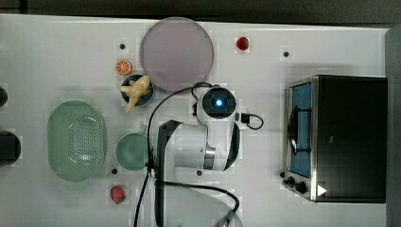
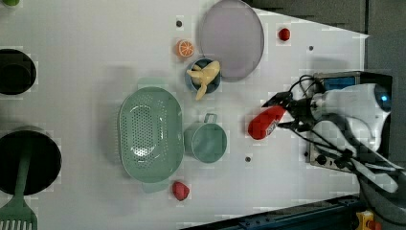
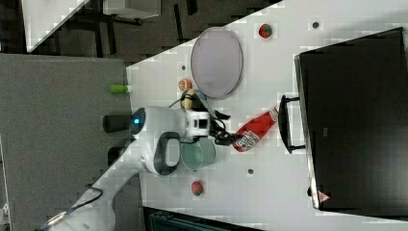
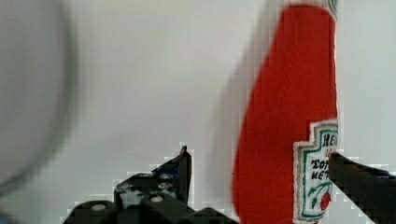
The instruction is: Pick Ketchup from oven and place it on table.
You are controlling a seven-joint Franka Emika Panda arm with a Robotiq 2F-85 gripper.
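Ketchup (image 4: 289,121) fills the wrist view closest to the lens, lying on the white counter (image 4: 149,84) between the hand's (image 4: 261,172) spread fingers (image 4: 180,170), which stand open with a gap on one side of the bottle. In the right view, from left to right: the hand (image 3: 226,137), the ketchup (image 3: 254,130) just beyond its fingertips, then the black oven (image 3: 356,120), its handle beside the bottle's cap
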